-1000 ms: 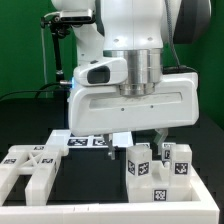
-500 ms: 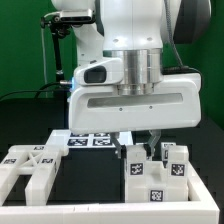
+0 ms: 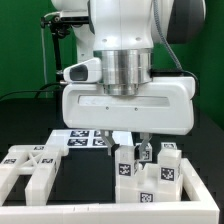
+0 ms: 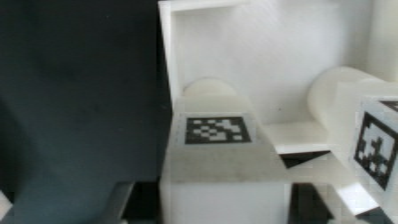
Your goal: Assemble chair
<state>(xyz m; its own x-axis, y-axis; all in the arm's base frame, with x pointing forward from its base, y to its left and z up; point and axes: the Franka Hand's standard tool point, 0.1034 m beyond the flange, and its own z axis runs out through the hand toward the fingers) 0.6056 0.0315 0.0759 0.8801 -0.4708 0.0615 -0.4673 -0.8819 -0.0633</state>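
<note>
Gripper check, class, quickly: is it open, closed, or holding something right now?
Gripper: closed on a white chair part with a marker tag, on the exterior view's right.

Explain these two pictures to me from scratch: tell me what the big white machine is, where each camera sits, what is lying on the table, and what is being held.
The big white machine is a robot arm; its gripper is a two-fingered clamp that points down at the table. One picture comes from a camera standing off the arm and looking at the scene; the other comes from a camera on the robot's wrist, looking down past the fingers.

On the dark table lie loose white chair parts carrying black-and-white square tags. A flat X-braced panel lies at the exterior view's left. A thin marker board with several tags lies behind. Under the gripper stand chunky bars.

The fingers have closed on one tagged bar, seen up close in the wrist view.
</note>
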